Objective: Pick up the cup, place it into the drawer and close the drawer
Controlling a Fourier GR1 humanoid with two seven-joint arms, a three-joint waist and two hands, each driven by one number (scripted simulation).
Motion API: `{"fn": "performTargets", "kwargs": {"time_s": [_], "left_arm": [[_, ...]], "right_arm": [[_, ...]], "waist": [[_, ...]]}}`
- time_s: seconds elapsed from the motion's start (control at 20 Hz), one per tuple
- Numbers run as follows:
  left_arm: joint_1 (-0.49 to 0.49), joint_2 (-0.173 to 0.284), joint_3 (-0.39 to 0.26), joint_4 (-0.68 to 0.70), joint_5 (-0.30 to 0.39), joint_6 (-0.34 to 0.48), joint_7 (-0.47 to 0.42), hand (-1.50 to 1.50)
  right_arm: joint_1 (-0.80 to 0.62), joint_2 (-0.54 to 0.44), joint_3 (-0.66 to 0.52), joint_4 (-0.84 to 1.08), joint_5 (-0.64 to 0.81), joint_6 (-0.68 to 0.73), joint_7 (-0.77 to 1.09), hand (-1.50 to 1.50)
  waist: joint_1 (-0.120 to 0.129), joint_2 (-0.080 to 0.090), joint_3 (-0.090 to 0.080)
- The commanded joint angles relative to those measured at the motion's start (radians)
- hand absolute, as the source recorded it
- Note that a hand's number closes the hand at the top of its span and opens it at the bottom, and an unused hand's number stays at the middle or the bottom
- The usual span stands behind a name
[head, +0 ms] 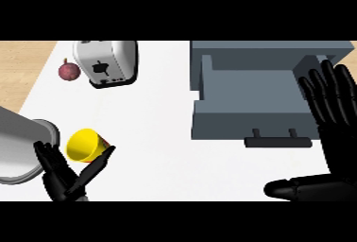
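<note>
A yellow cup (85, 145) stands upright on the white counter at the lower left, its mouth facing up. My left hand (64, 176) is open right below it, fingers to the cup's left and thumb (97, 163) to its right, neither curled round it. The grey drawer (202, 85) stands pulled open at the upper right, its inside bare, with a dark handle (277, 140) on its front. My right hand (333, 104) is open, fingers straight up over the drawer's right side, thumb (293, 188) low at the right.
A white toaster (106, 61) stands at the upper left, with a reddish-purple round fruit (68, 71) just left of it. A grey metal pot or pan (21, 151) fills the left edge, close beside my left hand. Bare white counter lies between cup and drawer.
</note>
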State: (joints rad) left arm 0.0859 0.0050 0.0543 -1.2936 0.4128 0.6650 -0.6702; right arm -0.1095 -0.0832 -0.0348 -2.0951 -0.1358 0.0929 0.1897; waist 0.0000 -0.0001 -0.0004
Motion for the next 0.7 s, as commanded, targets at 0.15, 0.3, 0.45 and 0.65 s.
{"fn": "performTargets", "kwargs": {"time_s": [0.15,0.3,0.45,0.65], "left_arm": [[-0.062,-0.005,0.035,0.112,0.034,-0.016,-0.051,-1.5],[0.013,-0.005,0.029,0.111,0.062,-0.065,-0.114,-1.5],[-0.046,0.001,0.09,0.198,0.047,-0.106,-0.122,-1.5],[-0.116,0.006,0.12,0.33,0.062,-0.152,-0.189,-1.5]], "right_arm": [[0.003,0.028,0.053,0.011,0.063,-0.018,-0.014,-1.5],[0.05,0.042,0.053,-0.018,0.029,-0.004,-0.029,-1.5],[0.057,0.005,0.013,-0.039,-0.001,0.03,0.0,-1.5],[0.025,-0.006,-0.018,-0.033,-0.036,0.041,-0.002,-1.5]], "waist": [[0.0,0.0,0.0],[0.001,-0.001,0.0],[0.0,0.0,0.0],[-0.001,0.0,0.0]]}}
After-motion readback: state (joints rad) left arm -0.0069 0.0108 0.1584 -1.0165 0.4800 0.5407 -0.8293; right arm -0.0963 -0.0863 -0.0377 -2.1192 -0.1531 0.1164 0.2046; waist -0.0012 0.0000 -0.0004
